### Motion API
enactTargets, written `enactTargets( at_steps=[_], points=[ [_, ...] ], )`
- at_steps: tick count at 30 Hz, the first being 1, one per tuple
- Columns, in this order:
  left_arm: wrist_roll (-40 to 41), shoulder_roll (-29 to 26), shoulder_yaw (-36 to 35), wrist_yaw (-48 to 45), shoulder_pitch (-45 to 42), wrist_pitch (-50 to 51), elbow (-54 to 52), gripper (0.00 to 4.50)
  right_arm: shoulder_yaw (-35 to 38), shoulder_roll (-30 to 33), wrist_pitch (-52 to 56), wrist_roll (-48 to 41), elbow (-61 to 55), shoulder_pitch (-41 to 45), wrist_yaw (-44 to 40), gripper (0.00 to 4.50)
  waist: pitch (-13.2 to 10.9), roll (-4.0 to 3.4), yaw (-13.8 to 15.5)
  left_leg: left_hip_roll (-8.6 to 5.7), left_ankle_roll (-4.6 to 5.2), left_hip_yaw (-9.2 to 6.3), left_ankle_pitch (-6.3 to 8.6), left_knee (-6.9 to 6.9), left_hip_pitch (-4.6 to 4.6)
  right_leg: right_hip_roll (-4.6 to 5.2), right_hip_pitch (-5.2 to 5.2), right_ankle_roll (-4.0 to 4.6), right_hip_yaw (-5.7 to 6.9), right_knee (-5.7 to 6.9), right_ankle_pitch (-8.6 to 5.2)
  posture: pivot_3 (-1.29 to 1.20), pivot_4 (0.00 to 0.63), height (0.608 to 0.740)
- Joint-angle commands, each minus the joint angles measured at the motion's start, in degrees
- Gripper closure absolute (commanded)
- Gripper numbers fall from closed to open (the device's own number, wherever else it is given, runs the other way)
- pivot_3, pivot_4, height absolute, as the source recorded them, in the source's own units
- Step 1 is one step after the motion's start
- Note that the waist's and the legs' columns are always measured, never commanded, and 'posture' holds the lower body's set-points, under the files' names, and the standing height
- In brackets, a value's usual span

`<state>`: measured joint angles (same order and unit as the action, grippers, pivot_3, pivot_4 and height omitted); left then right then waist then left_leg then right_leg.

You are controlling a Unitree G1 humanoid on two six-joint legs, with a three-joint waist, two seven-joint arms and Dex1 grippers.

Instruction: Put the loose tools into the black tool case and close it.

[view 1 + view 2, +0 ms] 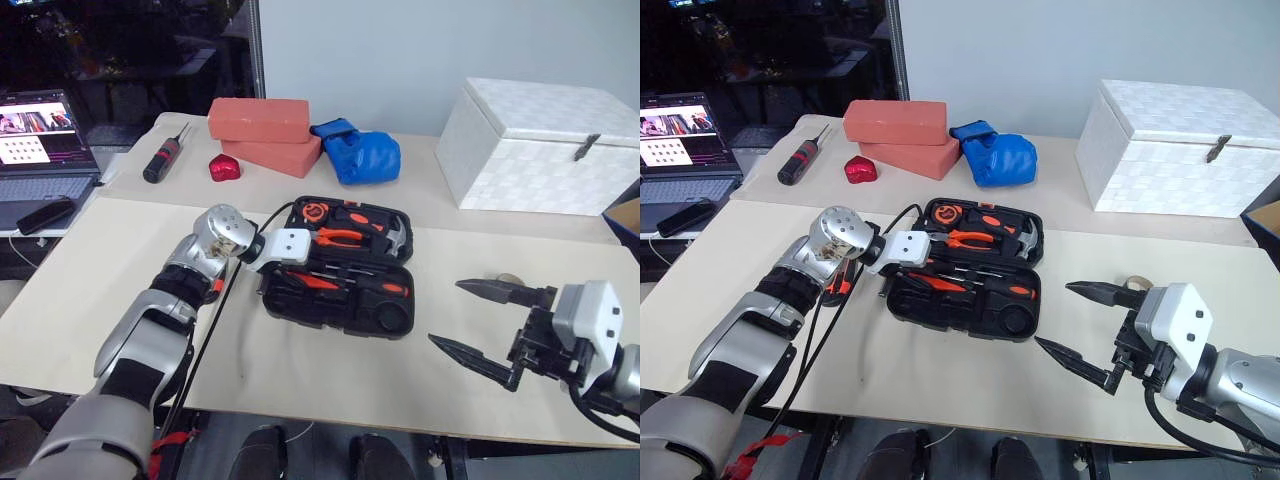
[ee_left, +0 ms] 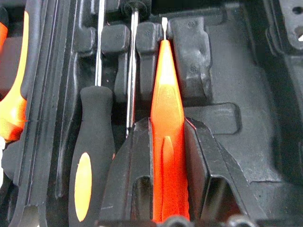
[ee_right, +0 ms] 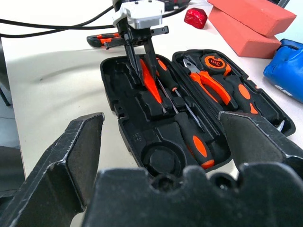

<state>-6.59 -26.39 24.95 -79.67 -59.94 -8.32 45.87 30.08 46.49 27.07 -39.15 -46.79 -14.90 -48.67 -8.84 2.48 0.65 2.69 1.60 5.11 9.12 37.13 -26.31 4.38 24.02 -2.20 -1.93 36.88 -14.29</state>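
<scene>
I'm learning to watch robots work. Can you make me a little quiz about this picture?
1. True or false: the case is open.
2. What colour is the screwdriver handle between the left gripper fingers?
3. Right gripper: A open, holding nothing; B shut on pliers; C shut on a hammer?

Key: 1 true; 2 orange; 3 A.

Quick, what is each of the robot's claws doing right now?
Left gripper: closed on a slim orange screwdriver lying in the open black plastic tool case.
Right gripper: open, holding nothing.
</scene>
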Motion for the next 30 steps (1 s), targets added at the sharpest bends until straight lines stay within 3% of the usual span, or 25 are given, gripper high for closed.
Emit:
enactTargets(
  at_steps=[1, 2, 4, 6, 11, 12, 17, 21, 23, 26, 29, 30],
  points=[
    [4.2, -0.7, -4.8, -1.9, -0.3, 5.5, -2.1, 2.14, 1.5, 0.8, -0.1, -1.1, -1.8, -0.2, 0.2, 0.00, 0.0, 0.00, 0.0, 0.00, 0.00, -0.01, 0.00, 0.01, 0.00, 0.00, -0.01, 0.00, 0.00, 0.01, 0.00, 0.00, 0.150, 0.740],
    [7.0, -1.4, -7.0, -3.5, -0.2, 9.1, -3.9, 1.89, 1.5, 0.8, -0.2, -1.1, -1.7, -0.3, 0.2, 0.00, 0.0, 0.00, -0.1, 0.00, 0.00, -0.01, 0.00, 0.05, 0.00, 0.00, 0.02, 0.00, 0.00, 0.07, 0.00, 0.00, 0.150, 0.740],
    [10.9, -2.0, -10.4, -4.4, 0.4, 15.4, -6.7, 2.05, 1.4, 0.6, -0.5, -1.0, -1.6, -0.4, 0.2, 0.00, 0.0, 0.00, -0.3, 0.03, 0.00, -0.01, 0.00, 0.08, -0.01, -0.02, 0.04, 0.00, -0.01, 0.12, 0.00, 0.00, 0.150, 0.740],
    [13.8, -2.5, -13.2, -3.7, 1.5, 21.6, -9.7, 2.50, 0.8, 0.2, -0.8, -1.1, -1.3, 0.0, 0.6, 0.00, 0.0, 0.00, -0.3, 0.04, 0.00, -0.04, 0.00, 0.09, -0.01, -0.03, 0.03, 0.00, 0.00, 0.13, 0.00, 0.00, 0.150, 0.740],
    [17.1, -1.7, -16.5, 2.8, 8.6, 31.6, -22.6, 4.33, -0.7, 0.0, -0.9, -1.0, -0.4, 1.6, 1.3, 0.00, 0.0, -0.02, -0.3, 0.04, 0.00, -0.06, 0.00, 0.15, 0.02, 0.00, -0.02, -0.02, -0.01, 0.16, -0.01, 0.00, 0.150, 0.740],
    [17.3, -1.2, -16.5, 4.5, 10.4, 33.0, -25.1, 4.43, -0.9, 0.1, -0.9, -0.9, -0.2, 2.0, 1.3, 0.00, 0.0, -0.02, -0.3, 0.05, 0.00, -0.07, 0.00, 0.15, 0.02, 0.00, -0.03, -0.02, -0.01, 0.16, 0.00, 0.00, 0.150, 0.740],
    [8.9, 0.7, -11.7, 17.7, 18.2, 35.2, -27.1, 4.43, -1.8, 0.3, -0.9, -0.8, 0.6, 2.9, 1.1, 0.00, 0.0, -0.02, 0.0, 0.03, 0.00, -0.09, 0.00, 0.28, 0.02, -0.01, -0.08, -0.04, 0.01, 0.21, 0.01, 0.00, 0.150, 0.740],
    [9.6, 0.9, -11.6, 20.4, 21.6, 38.7, -29.8, 4.43, -2.3, 0.6, -0.8, -1.0, 0.8, 3.2, 0.7, 0.00, 0.1, -0.05, 0.0, 0.05, 0.01, -0.13, 0.00, 0.35, 0.29, -0.02, -0.42, -0.05, 0.04, 0.19, 0.03, 0.00, 0.150, 0.740],
    [12.7, 0.6, -13.6, 19.9, 22.9, 40.1, -34.2, 4.43, -2.7, 0.6, -0.8, -1.1, 1.1, 3.5, 0.4, 0.00, 0.2, -0.05, -0.3, 0.13, 0.05, -0.09, 0.06, 0.27, 0.87, 0.05, -0.94, 0.01, 0.02, 0.12, -0.06, 0.00, 0.150, 0.740],
    [20.6, 1.9, -20.7, 20.7, 24.0, 43.3, -41.3, 4.43, -4.0, 0.4, -1.2, -0.8, 1.8, 4.6, 0.2, 0.00, 0.2, -0.05, -0.6, 0.18, -0.33, -0.08, 0.29, 0.14, 0.98, 0.08, -0.97, 0.33, -0.02, 0.07, -0.27, 0.00, 0.150, 0.740],
    [26.0, 2.4, -28.9, 27.2, 24.4, 50.6, -48.3, 4.43, -5.7, 0.3, -1.6, -0.6, 2.4, 6.0, 0.1, 0.00, 0.1, 0.01, -0.7, 0.22, -0.14, -0.09, 0.17, 0.15, 0.89, 0.07, -0.85, 0.45, -0.02, 0.13, -0.18, 0.00, 0.150, 0.740],
    [25.8, 2.6, -31.5, 31.3, 24.9, 51.9, -50.0, 4.20, -6.1, 0.2, -1.6, -0.7, 2.6, 6.5, 0.0, 0.00, 0.1, 0.00, -0.7, 0.22, -0.11, -0.10, 0.15, 0.15, 0.89, 0.06, -0.85, 0.45, -0.02, 0.13, -0.18, 0.00, 0.150, 0.740]
  ],
)
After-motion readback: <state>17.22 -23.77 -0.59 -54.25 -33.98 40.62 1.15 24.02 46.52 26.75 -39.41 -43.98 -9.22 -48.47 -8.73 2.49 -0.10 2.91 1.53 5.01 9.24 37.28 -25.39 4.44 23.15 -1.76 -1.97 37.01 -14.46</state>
